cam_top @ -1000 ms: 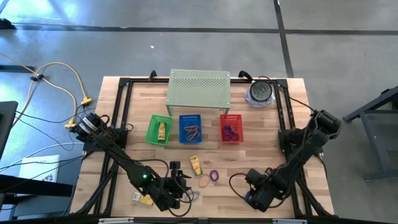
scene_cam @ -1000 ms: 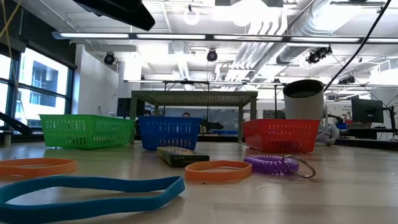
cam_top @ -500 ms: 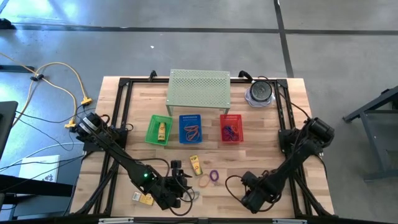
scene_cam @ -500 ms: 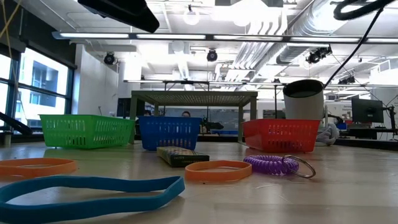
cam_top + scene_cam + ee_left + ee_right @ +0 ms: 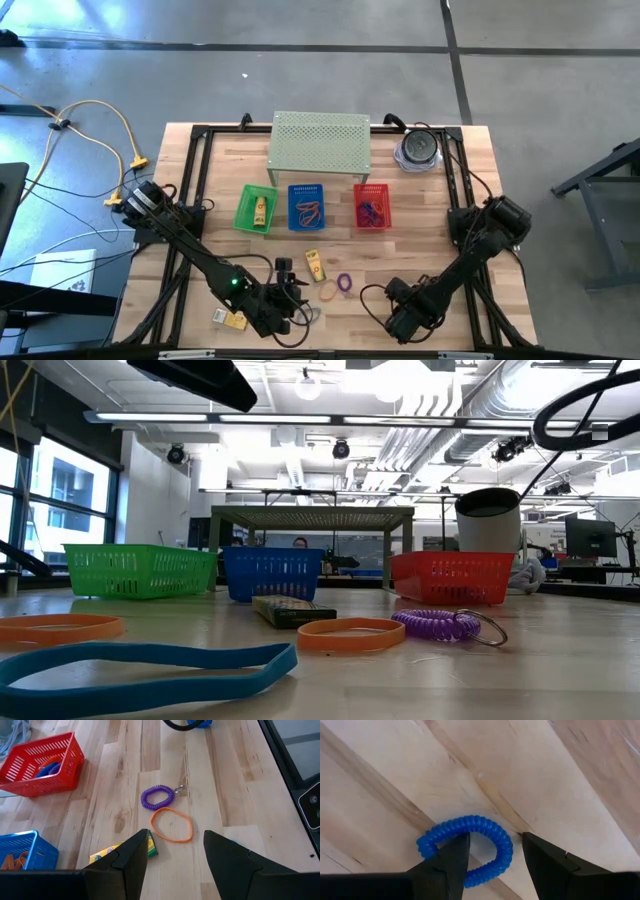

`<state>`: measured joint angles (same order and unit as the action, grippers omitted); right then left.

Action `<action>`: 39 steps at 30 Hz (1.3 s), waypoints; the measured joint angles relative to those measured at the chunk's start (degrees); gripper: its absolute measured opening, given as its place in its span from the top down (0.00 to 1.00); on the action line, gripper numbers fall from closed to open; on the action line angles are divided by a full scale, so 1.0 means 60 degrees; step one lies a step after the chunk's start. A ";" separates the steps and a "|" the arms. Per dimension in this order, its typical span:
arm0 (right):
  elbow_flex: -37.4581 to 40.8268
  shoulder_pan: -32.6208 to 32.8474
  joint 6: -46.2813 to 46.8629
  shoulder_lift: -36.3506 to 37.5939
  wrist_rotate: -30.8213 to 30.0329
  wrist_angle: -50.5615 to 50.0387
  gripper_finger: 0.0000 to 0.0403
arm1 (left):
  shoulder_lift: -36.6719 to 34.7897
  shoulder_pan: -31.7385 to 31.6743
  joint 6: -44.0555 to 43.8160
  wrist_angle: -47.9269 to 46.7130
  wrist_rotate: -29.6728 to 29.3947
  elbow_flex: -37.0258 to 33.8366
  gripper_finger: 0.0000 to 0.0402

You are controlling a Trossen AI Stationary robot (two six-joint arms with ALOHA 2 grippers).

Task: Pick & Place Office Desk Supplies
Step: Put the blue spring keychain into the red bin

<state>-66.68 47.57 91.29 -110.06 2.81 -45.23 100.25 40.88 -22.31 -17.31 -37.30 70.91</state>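
right gripper (image 5: 492,857) sits low over the table nr the front edge, fingers (image 5: 545,865) spread apart w/ a blue coil loop (image 5: 470,852) lying on the wood between and just ahead of them; one finger covers part of the loop, can't tell if it touches, nothing gripped. in the high view the right gripper (image 5: 403,322) is at the front right of the table, arm running back to its base on the right side. left gripper (image 5: 172,865) is at the front left-centre, fingers also apart w/ nothing between them, hanging above the wood. just ahead of it lies an orange band (image 5: 171,824), touching or nearly touching a purple coil loop (image 5: 157,797) w/ a small metal ring on it. a yellow packet (image 5: 125,852) lies beside the orange band, partly hidden by one left finger. in the low view a blue band (image 5: 140,670) and another orange band (image 5: 55,627) lie closest to the camera. farther back, 3 baskets in a row: green basket (image 5: 255,209) w/ a yellow item in it, blue basket (image 5: 308,207) w/ orange bands, red basket (image 5: 371,207) w/ blue/purple loops. behind them stands a pale green perforated shelf (image 5: 320,140), and a round grey-and-clear thing (image 5: 418,149) sits at the back right corner. another yellow packet (image 5: 233,320) lies nr the front left edge by the left arm.
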 joint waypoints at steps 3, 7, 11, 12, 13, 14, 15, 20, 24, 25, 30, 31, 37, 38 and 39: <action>0.0005 -0.0007 -0.0190 -0.0171 0.0091 0.0091 0.57 | 0.0000 -0.0044 0.0004 0.0025 0.0015 0.0004 0.54; 0.0004 -0.0085 -0.0248 -0.0198 0.0247 0.0085 0.66 | 0.0000 -0.0114 0.0004 0.0031 0.0033 0.0003 0.54; -0.0002 -0.0091 -0.0528 -0.0205 0.0309 0.0018 0.86 | 0.0000 -0.0147 0.0010 0.0129 0.0087 -0.0039 0.54; -0.0002 -0.0107 -0.0652 -0.0205 0.0302 0.0005 0.92 | 0.0000 -0.0159 0.0051 0.0133 0.0091 -0.0044 0.54; -0.0002 -0.0145 -0.0751 -0.0205 0.0267 -0.0020 0.95 | 0.0000 -0.0168 0.0076 0.0146 0.0091 -0.0045 0.54; 0.0000 -0.0188 -0.0761 -0.0203 0.0217 -0.0049 0.96 | 0.0000 -0.0171 0.0078 0.0161 0.0089 -0.0044 0.54; 0.0003 -0.0193 -0.0763 -0.0195 0.0184 -0.0062 0.97 | 0.0000 -0.0171 0.0100 0.0166 0.0087 -0.0047 0.54; 0.0045 -0.0231 -0.0939 0.0015 -0.0115 -0.0188 0.98 | 0.0000 -0.0175 0.0404 0.0263 0.0084 -0.0047 0.54; -0.0026 -0.0188 -0.0871 0.0411 -0.1050 -0.0471 0.98 | 0.0000 -0.0171 0.0530 0.0282 -0.0107 -0.0047 0.54; -0.0085 -0.0200 -0.0921 0.0505 -0.1419 -0.0625 0.99 | 0.0000 -0.0172 0.0577 0.0304 -0.0132 -0.0047 0.54; -0.0687 -0.0170 -0.1639 0.1039 -0.3281 -0.0913 0.99 | 0.0000 -0.0200 0.0593 0.0378 -0.0157 -0.0051 0.54; -0.0750 -0.0168 -0.1805 0.1067 -0.3685 -0.1033 0.99 | 0.0000 -0.0197 0.0594 0.0404 -0.0157 -0.0051 0.54; -0.1059 -0.0765 -0.2789 0.1742 -0.5800 -0.1873 0.99 | 0.0000 -0.0200 0.0591 0.0479 -0.0157 -0.0051 0.54; -0.1038 -0.0939 -0.2979 0.1823 -0.6060 -0.2037 0.99 | 0.0000 -0.0202 0.0590 0.0474 -0.0157 -0.0051 0.54; -0.1034 -0.1135 -0.3218 0.1904 -0.6325 -0.2090 0.99 | 0.0000 -0.0208 0.0592 0.0473 -0.0153 -0.0051 0.54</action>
<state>-72.89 40.76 71.98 -98.63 -35.14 -57.77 100.25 39.64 -18.76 -14.47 -38.22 70.61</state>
